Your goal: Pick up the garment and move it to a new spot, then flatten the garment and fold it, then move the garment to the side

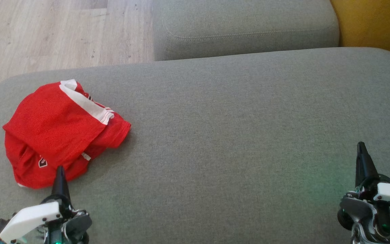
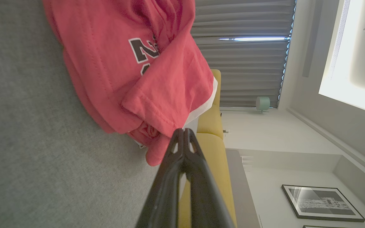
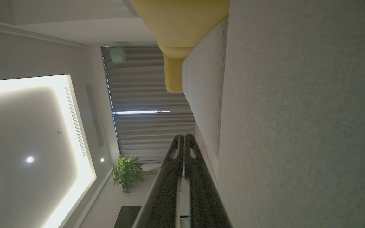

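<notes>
Jaws closed; red garment (image 1: 63,132) crumpled.

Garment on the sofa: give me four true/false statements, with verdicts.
1. The red garment lies bunched on the grey cushion. True.
2. The left end effector grips the garment. False: it is shut with nothing between its fingers, tips at the garment's near edge.
3. The right end effector is shut, well away from the garment. True.
4. The garment sits toward the cushion's right end. False: it is at the left end.
</notes>
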You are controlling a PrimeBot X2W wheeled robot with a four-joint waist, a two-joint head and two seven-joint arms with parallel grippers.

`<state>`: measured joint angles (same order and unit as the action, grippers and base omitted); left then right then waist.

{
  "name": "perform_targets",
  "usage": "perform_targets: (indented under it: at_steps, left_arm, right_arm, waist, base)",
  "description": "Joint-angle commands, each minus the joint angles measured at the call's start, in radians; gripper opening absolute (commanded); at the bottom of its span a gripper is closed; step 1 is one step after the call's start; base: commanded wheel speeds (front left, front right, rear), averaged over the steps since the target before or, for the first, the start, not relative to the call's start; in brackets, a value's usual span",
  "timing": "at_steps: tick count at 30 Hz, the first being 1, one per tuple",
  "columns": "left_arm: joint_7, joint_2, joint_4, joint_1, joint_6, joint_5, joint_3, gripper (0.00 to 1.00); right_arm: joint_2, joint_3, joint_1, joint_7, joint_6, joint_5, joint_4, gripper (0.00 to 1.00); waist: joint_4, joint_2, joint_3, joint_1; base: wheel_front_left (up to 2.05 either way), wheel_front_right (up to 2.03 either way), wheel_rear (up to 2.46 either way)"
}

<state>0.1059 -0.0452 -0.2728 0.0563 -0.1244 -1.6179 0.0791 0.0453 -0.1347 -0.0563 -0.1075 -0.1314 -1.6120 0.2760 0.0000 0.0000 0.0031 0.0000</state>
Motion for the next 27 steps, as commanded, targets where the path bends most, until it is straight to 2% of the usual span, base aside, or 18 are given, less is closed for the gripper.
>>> perform_targets:
  at_steps: [1, 3, 4, 8, 19, 27]
  left_arm:
    - [0.007, -0.005, 0.028, 0.052, -0.006, 0.009, 0.034, 0.0]
    - [0.007, -0.005, 0.028, 0.052, -0.006, 0.009, 0.034, 0.0]
    - [0.0, 0.0, 0.0, 0.0, 0.0, 0.0, 0.0, 1.0]
    - [-0.002, 0.001, -0.051, -0.025, 0.001, 0.0, -0.007, 1.0]
    - [-0.031, 0.001, -0.039, -0.028, 0.001, 0.01, -0.015, 1.0]
    - [-0.055, 0.0, -0.035, -0.025, 0.003, 0.034, -0.008, 1.0]
  right_arm:
    - [0.005, 0.021, -0.052, -0.005, 0.001, 0.003, -0.031, 0.0]
    - [0.005, 0.021, -0.052, -0.005, 0.001, 0.003, -0.031, 0.0]
    - [0.0, 0.0, 0.0, 0.0, 0.0, 0.0, 0.0, 1.0]
    - [-0.003, 0.004, 0.029, 0.002, 0.0, 0.0, 0.051, 1.0]
    - [-0.002, 0.028, 0.025, 0.031, 0.0, 0.022, 0.035, 1.0]
    - [-0.002, 0.036, 0.018, 0.055, 0.0, 0.092, 0.031, 1.0]
  waist:
    - [0.0, 0.0, 0.0, 0.0]
    - [0.0, 0.0, 0.0, 0.0]
    - [0.0, 0.0, 0.0, 0.0]
    - [0.0, 0.0, 0.0, 0.0]
    - [0.0, 0.0, -0.002, 0.0]
    - [0.002, 0.0, -0.004, 0.0]
  base:
    - [0.0, 0.0, 0.0]
    - [0.0, 0.0, 0.0]
    - [0.0, 0.0, 0.0]
    - [0.0, 0.0, 0.0]
    - [0.0, 0.0, 0.0]
    - [0.0, 0.0, 0.0]
